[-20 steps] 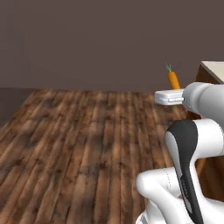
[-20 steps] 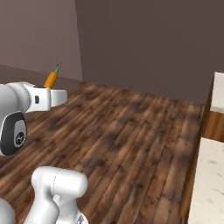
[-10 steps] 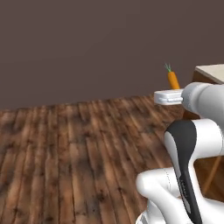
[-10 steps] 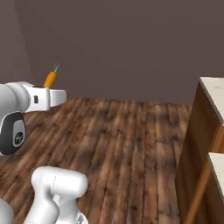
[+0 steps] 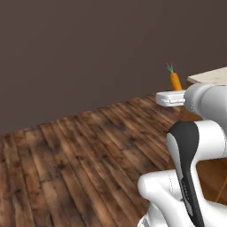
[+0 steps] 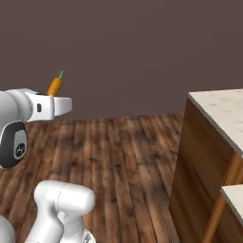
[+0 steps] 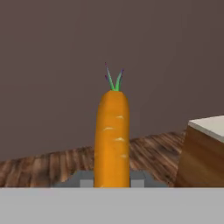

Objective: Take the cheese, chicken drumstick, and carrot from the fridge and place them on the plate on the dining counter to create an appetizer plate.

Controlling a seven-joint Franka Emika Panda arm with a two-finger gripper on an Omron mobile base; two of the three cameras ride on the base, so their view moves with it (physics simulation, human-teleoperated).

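The gripper (image 7: 112,181) is clamped on the carrot (image 7: 112,139), its two fingers pressed against either side of the root's lower end in the hand view. The carrot stands clear of every surface, carried in the air above the wood-plank floor (image 5: 80,155).

The carrot's long axis runs roughly crosswise to the gripper's own line. Seen from the base cameras it rises nearly upright from the hand, the thick orange body below and the small green sprig (image 7: 113,78) at the top, leaning only slightly. The narrow tip is hidden between the fingers, so the leafy crown is the free end.

Beyond the hand, a dark plain wall (image 6: 142,52) closes the background, and the corner of a counter (image 6: 218,107) with a pale speckled top and wooden side stands to the robot's right. Whether this is the dining counter cannot be told from here; no plate is on the part that shows.

Judged from the scene, the step in hand is the carry: the carrot is out of the fridge and on its way to the plate. The next move would call for bringing the base up to the counter, finding the plate, then lowering the hand and tipping the carrot toward flat before letting go, so it lies on the plate rather than toppling off its rim.
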